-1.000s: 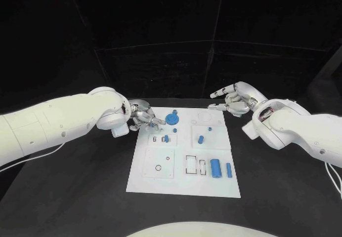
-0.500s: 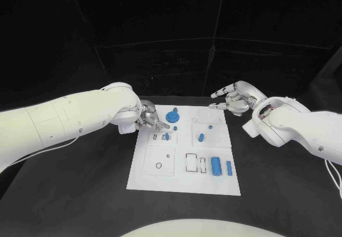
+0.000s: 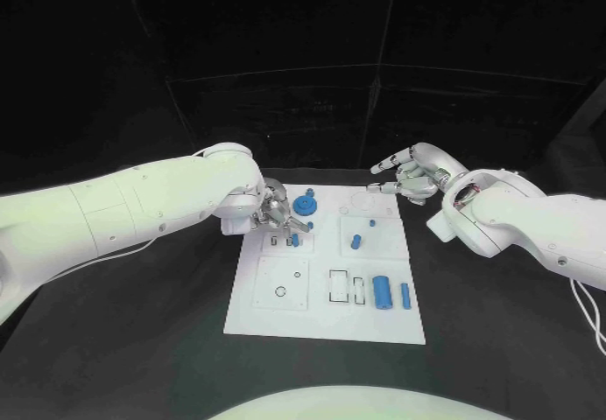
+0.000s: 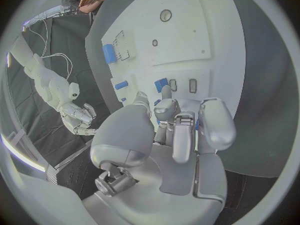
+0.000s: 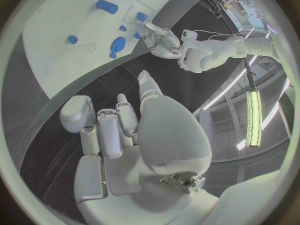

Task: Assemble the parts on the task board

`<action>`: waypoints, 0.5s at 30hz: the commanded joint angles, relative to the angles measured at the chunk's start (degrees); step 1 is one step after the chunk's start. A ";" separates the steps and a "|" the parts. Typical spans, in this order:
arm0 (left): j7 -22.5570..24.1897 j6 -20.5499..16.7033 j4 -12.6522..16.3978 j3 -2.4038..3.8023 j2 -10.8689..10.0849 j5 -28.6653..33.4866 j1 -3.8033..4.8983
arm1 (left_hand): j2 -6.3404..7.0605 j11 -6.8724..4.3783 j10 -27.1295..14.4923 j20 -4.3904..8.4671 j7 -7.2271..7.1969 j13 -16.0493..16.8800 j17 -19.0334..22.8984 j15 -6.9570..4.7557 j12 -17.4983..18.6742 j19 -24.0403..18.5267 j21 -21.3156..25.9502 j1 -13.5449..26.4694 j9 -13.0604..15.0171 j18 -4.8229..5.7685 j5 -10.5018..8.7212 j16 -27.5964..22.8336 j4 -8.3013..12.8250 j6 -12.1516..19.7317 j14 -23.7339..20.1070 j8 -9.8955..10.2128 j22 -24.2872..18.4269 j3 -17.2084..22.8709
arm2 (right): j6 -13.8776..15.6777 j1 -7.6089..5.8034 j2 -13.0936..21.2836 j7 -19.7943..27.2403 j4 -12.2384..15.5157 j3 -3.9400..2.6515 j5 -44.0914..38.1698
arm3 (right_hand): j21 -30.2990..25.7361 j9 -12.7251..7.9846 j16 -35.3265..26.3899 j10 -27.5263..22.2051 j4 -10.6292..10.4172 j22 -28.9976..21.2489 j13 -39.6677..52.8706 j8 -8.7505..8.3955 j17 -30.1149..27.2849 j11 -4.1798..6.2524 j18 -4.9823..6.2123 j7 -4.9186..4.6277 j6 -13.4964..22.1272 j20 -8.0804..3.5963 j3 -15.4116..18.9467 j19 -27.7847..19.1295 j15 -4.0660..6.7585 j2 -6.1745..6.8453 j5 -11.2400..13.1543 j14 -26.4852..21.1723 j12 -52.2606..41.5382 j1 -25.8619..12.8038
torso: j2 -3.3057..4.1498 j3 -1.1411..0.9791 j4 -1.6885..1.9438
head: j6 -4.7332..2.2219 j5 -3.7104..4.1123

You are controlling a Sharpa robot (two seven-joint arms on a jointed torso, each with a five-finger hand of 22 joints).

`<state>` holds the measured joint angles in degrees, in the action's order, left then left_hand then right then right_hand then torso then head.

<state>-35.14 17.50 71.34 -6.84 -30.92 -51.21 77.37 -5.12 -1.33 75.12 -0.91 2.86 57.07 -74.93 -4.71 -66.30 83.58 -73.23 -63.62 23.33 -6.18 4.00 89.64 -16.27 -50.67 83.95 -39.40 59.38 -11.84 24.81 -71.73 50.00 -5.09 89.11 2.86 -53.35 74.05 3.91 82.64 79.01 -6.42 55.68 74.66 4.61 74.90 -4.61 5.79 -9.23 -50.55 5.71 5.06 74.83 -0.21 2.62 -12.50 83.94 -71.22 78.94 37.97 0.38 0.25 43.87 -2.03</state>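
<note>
1. Left arm (image 3: 126, 214) comes in from the left edge of the head view; left hand (image 3: 271, 213) sits over the far-left corner of the task board (image 3: 326, 319).
2. Left hand fingers (image 4: 187, 130) are curled in, tips down near the small slots. A bit of blue shows between them in the left wrist view, but it's poorly resolved, so I cannot tell whether the hand grips a part or just hovers over one.
3. Blue gear-like part (image 3: 305, 208) sits on the board's far-left area, just beside the left hand's fingertips.
4. Small blue part (image 3: 294, 240) stands in a slot just near side of the left hand.
5. Mid-board, far-right panel: blue peg (image 3: 357, 243) and a smaller blue bit (image 3: 371, 222) beyond it.
6. Near-right area: rectangular outline slots (image 3: 339, 287), then a fat blue cylinder (image 3: 382, 292) and a slimmer blue bar (image 3: 405, 297) side by side, lying flat.
7. Near-left panel: thin ring (image 3: 282, 292) drawn or set on the board, nothing in it.
8. Right hand (image 3: 412, 175) hovers off the board's far-right corner, above the black table (image 3: 151, 341). Fingers loosely spread, palm empty in the right wrist view: holding nothing.
9. Right arm (image 3: 531, 229) runs off the right edge.
</note>
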 commanded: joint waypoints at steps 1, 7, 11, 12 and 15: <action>-1.91 2.87 -0.38 0.04 0.47 -0.47 0.12 | -0.11 0.02 -0.46 -0.08 0.06 -0.12 -14.65 -0.34 -0.04 -0.26 -0.32 -0.51 0.05 0.92 0.29 0.19 0.15 0.30 5.95 -0.22 0.01 -0.11 | -0.68 -0.13 -0.17 -0.36 -0.04 -0.03 -0.99 | -0.30 0.05 -0.29 -0.05 -0.04 -0.10 -0.08 0.31 1.80 0.41 0.59 -0.13 -0.44 0.03 0.49 -0.33 0.54 -0.19 -0.39 3.20 -0.16 -0.29 | -0.01 0.01 0.07 | 0.07 0.05; -2.70 3.71 -1.26 -0.01 1.37 -0.47 0.12 | -0.27 0.05 -0.55 -0.09 0.10 -0.19 -14.56 -0.32 0.00 -0.29 -0.34 -0.58 0.15 0.92 0.32 0.15 0.11 0.51 5.93 -0.31 0.04 -0.06 | -0.41 -0.13 -0.43 -0.10 -0.14 -0.03 -1.37 | -0.33 0.04 -0.28 0.03 -0.16 -0.09 -0.01 0.32 1.88 0.42 0.58 -0.12 -0.44 0.00 0.69 -0.28 0.55 -0.29 -0.85 3.23 -0.29 -0.26 | 0.05 0.04 0.06 | 0.22 -0.06; -3.15 4.33 -1.80 -0.03 1.69 -0.46 0.11 | -0.48 0.07 -0.65 -0.11 0.12 -0.26 -14.58 -0.30 0.04 -0.34 -0.32 -0.73 0.27 0.90 0.36 0.16 0.12 0.68 5.93 -0.43 0.01 0.03 | -0.37 -0.13 -0.54 -0.07 -0.19 -0.03 -1.46 | -0.33 0.04 -0.28 0.03 -0.16 -0.09 -0.01 0.32 1.88 0.42 0.58 -0.12 -0.44 0.00 0.69 -0.28 0.55 -0.29 -0.85 3.23 -0.29 -0.26 | -0.02 0.00 0.03 | 0.42 -0.13; -3.23 4.44 -1.92 -0.03 1.75 -0.46 0.11 | -0.52 0.07 -0.66 -0.11 0.12 -0.25 -14.54 -0.30 0.02 -0.34 -0.35 -0.80 0.30 0.91 0.37 0.14 0.15 0.73 5.92 -0.48 0.06 0.06 | -0.37 -0.13 -0.56 -0.06 -0.21 -0.03 -1.47 | -0.33 0.04 -0.28 0.03 -0.16 -0.09 -0.01 0.32 1.88 0.42 0.58 -0.12 -0.44 0.00 0.69 -0.28 0.55 -0.29 -0.85 3.23 -0.29 -0.26 | -0.02 -0.01 0.02 | 0.48 -0.16; -3.35 4.78 -2.28 -0.05 1.96 -0.46 0.11 | -0.60 0.08 -0.71 -0.12 0.13 -0.29 -14.56 -0.29 0.04 -0.39 -0.31 -0.99 0.39 0.89 0.37 0.15 0.22 0.83 5.93 -0.57 -0.01 0.12 | -0.42 -0.13 -0.64 -0.09 -0.26 -0.03 -1.50 | -0.33 0.04 -0.28 0.03 -0.16 -0.09 -0.01 0.32 1.88 0.42 0.58 -0.12 -0.44 0.00 0.69 -0.28 0.55 -0.29 -0.85 3.23 -0.29 -0.26 | 0.01 -0.03 0.00 | 0.49 -0.23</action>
<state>-37.45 20.55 69.19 -6.91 -29.08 -51.34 77.37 -5.58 -1.33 74.72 -0.91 2.85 56.86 -74.92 -4.70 -66.30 83.57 -73.23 -64.08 23.67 -6.19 4.00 89.64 -16.27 -50.26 83.95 -39.62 59.38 -11.84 24.63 -71.73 49.44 -5.30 88.82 2.86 -54.29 74.05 3.91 82.64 79.01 -6.57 55.63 74.65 4.61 74.90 -4.61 5.78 -9.23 -50.55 5.71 5.53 74.84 0.01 2.62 -13.01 84.15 -71.22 78.94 37.99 0.40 0.27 44.35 -2.21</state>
